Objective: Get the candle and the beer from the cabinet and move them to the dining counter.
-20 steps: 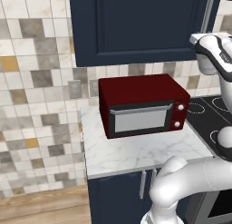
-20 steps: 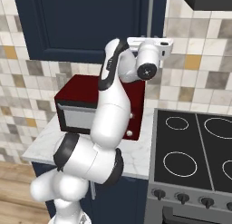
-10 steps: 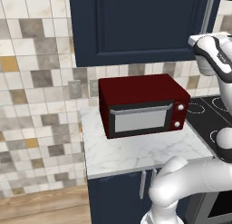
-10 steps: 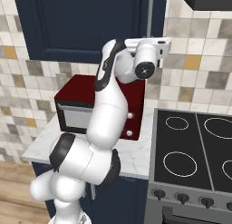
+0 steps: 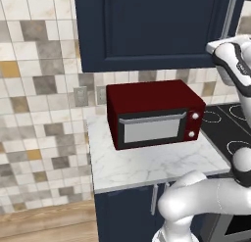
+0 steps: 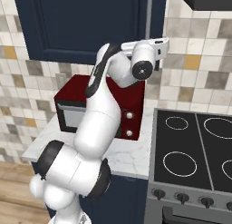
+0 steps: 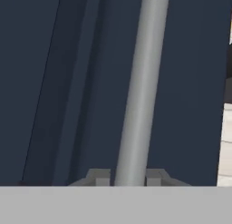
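Glossy white rounded arm [image 6: 97,123] segments with dark bands at the joints, bulbous white base

A red microwave [image 5: 154,119] sits on a small marble worktop [image 5: 142,165]; a black stovetop [image 6: 197,148] lies at its three o'clock; mosaic tile backsplash [image 5: 37,104] behind.

Home kitchen: tiled backsplash [image 5: 39,89], red microwave [image 5: 154,119], stove [image 6: 195,150], navy cabinets [image 5: 147,28].

1 wall cabinet [image 5: 162,25], 1 microwave [image 5: 154,118], 1 stove [image 6: 195,150]
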Robot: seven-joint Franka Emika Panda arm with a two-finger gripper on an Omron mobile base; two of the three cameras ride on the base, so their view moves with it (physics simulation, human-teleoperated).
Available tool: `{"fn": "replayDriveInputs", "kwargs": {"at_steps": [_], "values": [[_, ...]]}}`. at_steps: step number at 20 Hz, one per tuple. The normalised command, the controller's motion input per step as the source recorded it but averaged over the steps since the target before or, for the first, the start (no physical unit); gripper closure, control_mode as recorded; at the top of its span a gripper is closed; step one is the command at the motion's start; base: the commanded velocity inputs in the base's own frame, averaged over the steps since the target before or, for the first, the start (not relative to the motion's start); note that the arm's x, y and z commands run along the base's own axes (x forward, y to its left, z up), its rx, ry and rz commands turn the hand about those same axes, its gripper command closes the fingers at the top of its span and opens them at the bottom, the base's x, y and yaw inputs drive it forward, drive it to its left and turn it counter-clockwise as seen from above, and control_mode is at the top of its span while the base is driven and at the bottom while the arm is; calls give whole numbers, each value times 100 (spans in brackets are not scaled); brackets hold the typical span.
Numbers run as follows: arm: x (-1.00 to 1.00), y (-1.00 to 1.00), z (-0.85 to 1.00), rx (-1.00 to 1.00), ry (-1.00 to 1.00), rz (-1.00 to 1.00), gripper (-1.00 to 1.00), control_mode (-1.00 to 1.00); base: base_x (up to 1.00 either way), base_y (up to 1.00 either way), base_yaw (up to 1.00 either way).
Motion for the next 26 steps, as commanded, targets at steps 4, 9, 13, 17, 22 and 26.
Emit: {"fn": "replayDriveInputs", "kwargs": {"at_steps": [4, 9, 13, 17, 22, 26], "values": [[-87, 41, 0, -2, 0, 6, 100, -100, 0, 0, 0], [-100, 47, 1, -2, 0, 8, 100, -100, 0, 0, 0], [-100, 52, 5, -1, 0, 10, 100, -100, 0, 0, 0], [-100, 49, 9, -1, 2, 11, 100, -100, 0, 0, 0], [-100, 57, 3, -1, 4, 9, 100, -100, 0, 0, 0], [-100, 56, -20, -1, -1, 8, -100, -100, 0, 0, 0]]}}
